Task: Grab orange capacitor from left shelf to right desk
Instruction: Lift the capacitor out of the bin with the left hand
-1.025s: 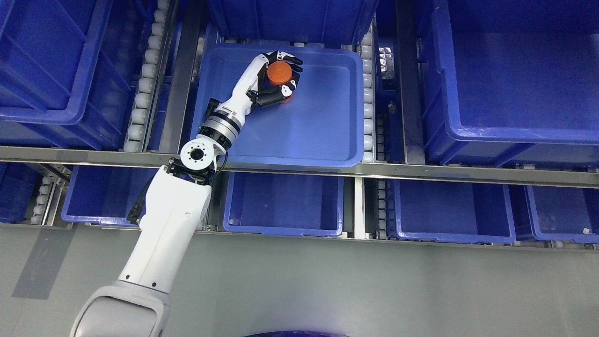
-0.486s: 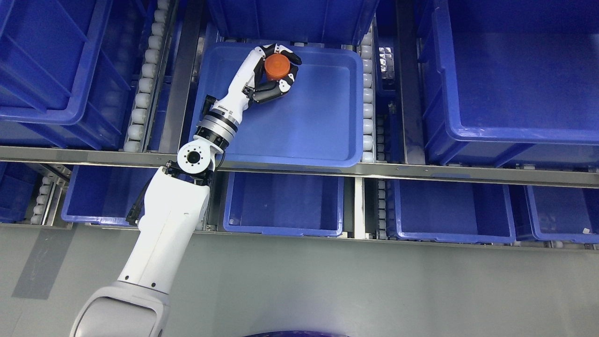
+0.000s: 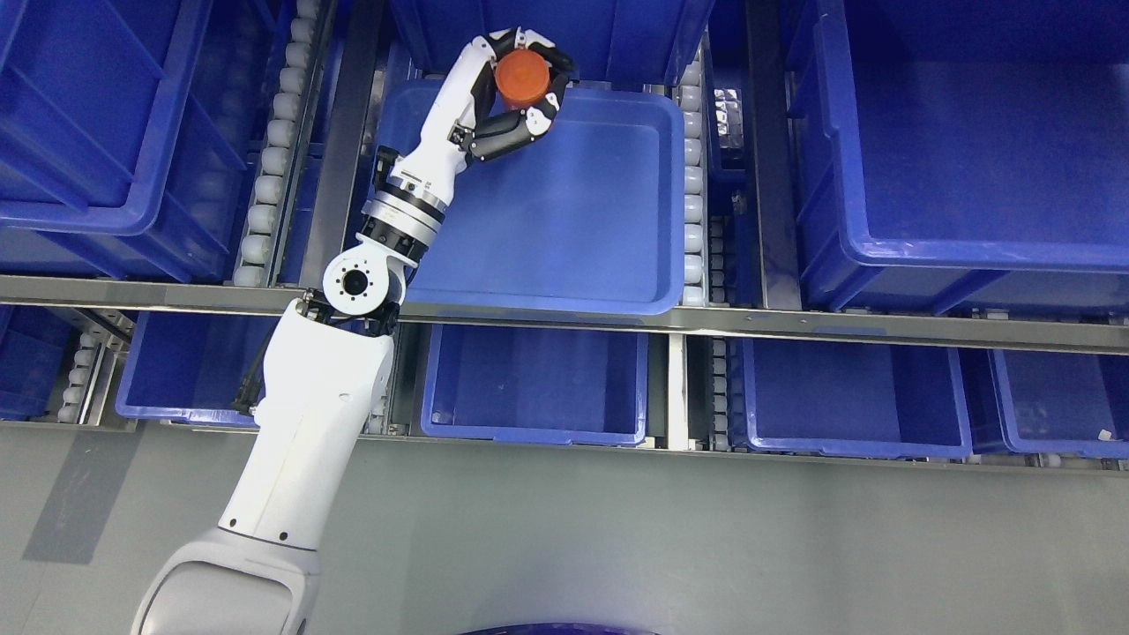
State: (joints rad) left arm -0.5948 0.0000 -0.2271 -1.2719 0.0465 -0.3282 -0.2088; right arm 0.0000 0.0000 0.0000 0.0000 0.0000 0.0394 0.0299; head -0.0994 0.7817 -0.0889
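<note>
The orange capacitor [image 3: 521, 76], a short orange cylinder, is held in my left hand [image 3: 520, 88] with the fingers curled around it. Hand and capacitor hang above the far rim of the middle blue bin [image 3: 564, 229] on the shelf. My white left arm reaches up from the lower left across the shelf's metal front rail. The lower side of the capacitor is hidden by the fingers. My right arm does not show.
Large blue bins [image 3: 961, 132] fill the shelf to the left, right and behind. A lower row of smaller blue bins [image 3: 538, 379] sits under the metal rail [image 3: 794, 322]. White roller tracks [image 3: 273, 150] run between the bins. Grey floor lies below.
My left hand has lifted the orange capacitor out of the middle bin, moving up and toward the bin's far rim. The elbow has shifted slightly left.
</note>
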